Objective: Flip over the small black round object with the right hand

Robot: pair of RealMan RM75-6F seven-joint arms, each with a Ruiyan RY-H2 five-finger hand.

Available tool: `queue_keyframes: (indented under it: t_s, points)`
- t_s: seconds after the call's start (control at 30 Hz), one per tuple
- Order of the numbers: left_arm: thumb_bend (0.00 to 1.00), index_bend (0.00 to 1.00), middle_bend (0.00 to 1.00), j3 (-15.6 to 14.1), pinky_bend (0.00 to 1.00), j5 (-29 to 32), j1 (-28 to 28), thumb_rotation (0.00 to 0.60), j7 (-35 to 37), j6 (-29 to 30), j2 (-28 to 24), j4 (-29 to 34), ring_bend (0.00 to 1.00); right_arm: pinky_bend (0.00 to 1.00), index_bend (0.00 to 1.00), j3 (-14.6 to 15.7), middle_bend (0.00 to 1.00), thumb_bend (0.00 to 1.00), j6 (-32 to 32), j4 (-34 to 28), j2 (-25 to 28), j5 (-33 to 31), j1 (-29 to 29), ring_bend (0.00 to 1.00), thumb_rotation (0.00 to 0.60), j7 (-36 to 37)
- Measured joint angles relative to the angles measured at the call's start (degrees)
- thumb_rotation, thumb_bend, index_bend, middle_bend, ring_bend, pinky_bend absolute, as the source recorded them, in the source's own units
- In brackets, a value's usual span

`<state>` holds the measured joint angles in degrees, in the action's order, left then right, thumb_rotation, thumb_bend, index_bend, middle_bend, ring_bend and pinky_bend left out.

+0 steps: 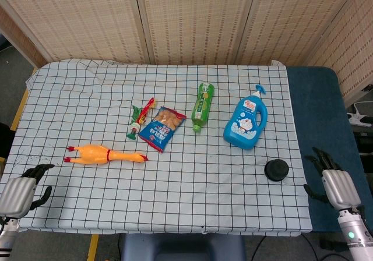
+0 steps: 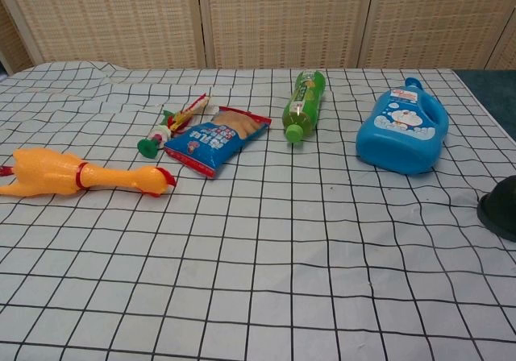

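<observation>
At ten o'clock from my right hand (image 1: 337, 182), which is empty with fingers spread, the black round object lies untouched; reach, grasp and flip all remain.

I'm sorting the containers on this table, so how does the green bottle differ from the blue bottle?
The green bottle is slim, with a green screw cap pointing toward the robot; the blue bottle is broad and squat, with a blue pump top pointing away. The green bottle carries a green wrap label, while the blue bottle has a white cartoon label. Both lie flat on the checked cloth.
</observation>
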<state>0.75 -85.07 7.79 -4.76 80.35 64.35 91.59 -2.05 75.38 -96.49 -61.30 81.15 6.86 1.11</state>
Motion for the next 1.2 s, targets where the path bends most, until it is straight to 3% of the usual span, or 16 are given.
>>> queue_keyframes:
  t_s: [0.27, 0.47, 0.63, 0.87, 1.2]
  points:
    - [0.43, 0.23, 0.25, 0.1, 0.63, -0.3, -0.4, 0.6, 0.9, 0.8, -0.2, -0.1, 0.31, 0.21, 0.16, -0.1, 0.0, 0.22, -0.5, 0.4, -0.5, -0.9, 0.1, 0.0, 0.6, -1.0]
    - [0.43, 0.23, 0.25, 0.0, 0.63, -0.2, -0.2, 0.6, 1.6, 0.3, -0.2, -0.6, 0.31, 0.21, 0.08, -0.7, 0.0, 0.22, -0.1, 1.4, -1.4, -2.1, 0.2, 0.0, 0.6, -2.3]
    - [0.43, 0.23, 0.25, 0.2, 0.63, -0.7, -0.6, 0.6, 1.3, 1.8, -0.4, 0.0, 0.31, 0.2, 0.0, -0.6, 0.0, 0.13, 0.1, 2.8, -2.4, -1.8, 0.2, 0.0, 0.6, -3.8]
    - [0.43, 0.23, 0.25, 0.3, 0.63, -1.4, -1.0, 0.6, 1.7, 2.8, -0.5, 0.2, 0.31, 0.15, 0.0, -0.3, 0.0, 0.11, -0.9, 4.4, -3.3, -1.8, 0.7, 0.0, 0.6, -4.7]
    - [0.43, 0.23, 0.25, 0.8, 0.63, -0.3, -1.4, 0.6, 3.0, 3.2, -0.9, 0.1, 0.31, 0.14, 0.0, -1.0, 0.0, 0.11, -10.9, 15.2, -10.3, -4.2, 5.6, 0.0, 0.6, -1.4]
